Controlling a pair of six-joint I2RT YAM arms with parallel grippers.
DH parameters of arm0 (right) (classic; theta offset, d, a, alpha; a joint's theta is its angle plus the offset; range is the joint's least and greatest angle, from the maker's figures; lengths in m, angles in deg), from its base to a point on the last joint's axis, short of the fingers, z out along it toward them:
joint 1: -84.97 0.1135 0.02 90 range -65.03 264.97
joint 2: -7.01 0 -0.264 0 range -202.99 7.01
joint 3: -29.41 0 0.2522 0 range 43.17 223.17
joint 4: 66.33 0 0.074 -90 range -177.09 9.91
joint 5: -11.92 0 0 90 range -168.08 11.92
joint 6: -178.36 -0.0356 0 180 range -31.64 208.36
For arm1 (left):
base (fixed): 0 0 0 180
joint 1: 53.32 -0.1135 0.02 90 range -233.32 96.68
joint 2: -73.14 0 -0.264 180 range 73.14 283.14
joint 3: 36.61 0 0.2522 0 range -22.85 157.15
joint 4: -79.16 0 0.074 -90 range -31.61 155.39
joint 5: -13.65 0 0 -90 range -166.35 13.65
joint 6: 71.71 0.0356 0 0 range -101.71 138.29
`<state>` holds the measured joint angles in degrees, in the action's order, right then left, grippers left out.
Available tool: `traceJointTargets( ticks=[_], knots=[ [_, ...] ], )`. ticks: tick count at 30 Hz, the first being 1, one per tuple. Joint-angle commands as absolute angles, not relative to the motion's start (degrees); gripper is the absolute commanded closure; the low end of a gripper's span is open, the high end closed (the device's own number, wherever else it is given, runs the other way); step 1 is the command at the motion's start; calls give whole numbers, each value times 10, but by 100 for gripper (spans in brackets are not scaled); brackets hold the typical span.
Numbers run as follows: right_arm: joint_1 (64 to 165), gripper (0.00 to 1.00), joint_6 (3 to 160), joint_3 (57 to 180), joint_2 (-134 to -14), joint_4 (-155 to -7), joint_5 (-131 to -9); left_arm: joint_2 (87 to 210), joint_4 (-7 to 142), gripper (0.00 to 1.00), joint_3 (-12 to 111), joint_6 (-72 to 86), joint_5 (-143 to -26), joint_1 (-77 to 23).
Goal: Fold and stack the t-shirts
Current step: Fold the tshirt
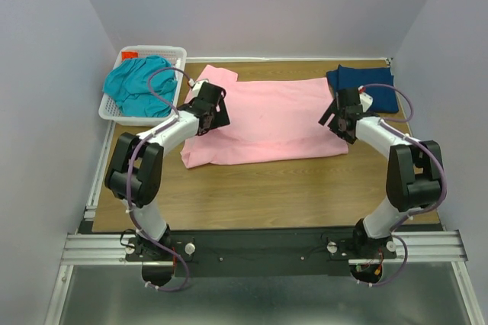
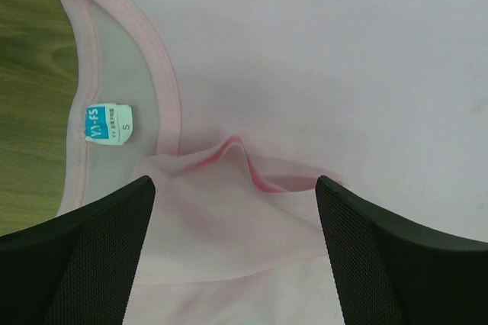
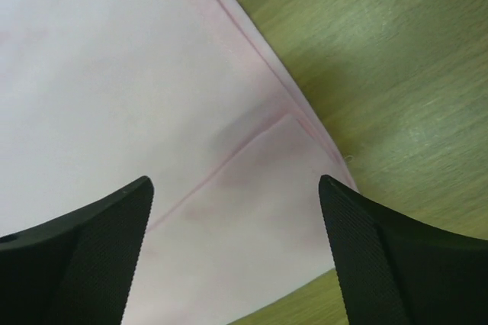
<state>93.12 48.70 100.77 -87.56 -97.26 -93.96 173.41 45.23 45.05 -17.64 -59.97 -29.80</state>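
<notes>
The left tool (image 2: 233, 181) has its two black, finely ribbed fingers spread wide and clamps nothing. Just beyond the fingers a small raised pleat stands up from the smooth cotton of the pink t-shirt (image 2: 328, 50). To the left of the pleat curves the shirt's stitched neckline (image 2: 162, 65), with a small blue-and-white label (image 2: 109, 123) inside it. Bare wood shows at the left edge of that view.

The right tool (image 3: 235, 180) likewise has its fingers apart and holds nothing. It hangs over a corner of the same shirt, where a folded flap meets the straight stitched hem (image 3: 252, 43). Open wood grain lies to the right of the hem.

From above, the pink t-shirt lies as a broad, mostly flat band across the middle of the desk (image 1: 267, 188), with one tool over each end. A wide strip of bare wood runs between its near edge and the arm bases.

The navy t-shirt (image 1: 364, 85) sits folded at the far right corner, just beside the pink one's far right end. The teal t-shirt (image 1: 137, 85) lies crumpled in a white lattice basket (image 1: 177, 54) at the far left corner.

Each arm rises at its outer side of the desk with the elbow up. The forearms reach inward and the wrists tip down toward the cloth. Pale walls close in on the left, right and far sides.
</notes>
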Motion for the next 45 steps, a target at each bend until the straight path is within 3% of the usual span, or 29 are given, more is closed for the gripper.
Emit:
traceJointTargets(
  ticks=[1,13,20,25,35,45],
  knots=[
    [929,0,509,1022,-856,-964,-914,1708,469,6,471,-167,-614,-300],
    [999,0,594,966,-809,-953,-784,1535,573,5,218,-202,-739,-300],
    [999,0,594,970,-863,-953,-797,1587,599,4,192,-207,-749,-306],
    [999,0,580,959,-885,-956,-841,1618,531,4,199,-216,-724,-318],
    [998,0,573,890,-862,-972,-859,1563,408,4,185,-246,-681,-318],
    [999,0,560,811,-784,-1001,-798,1508,396,4,120,-279,-735,-297]
  ],
)
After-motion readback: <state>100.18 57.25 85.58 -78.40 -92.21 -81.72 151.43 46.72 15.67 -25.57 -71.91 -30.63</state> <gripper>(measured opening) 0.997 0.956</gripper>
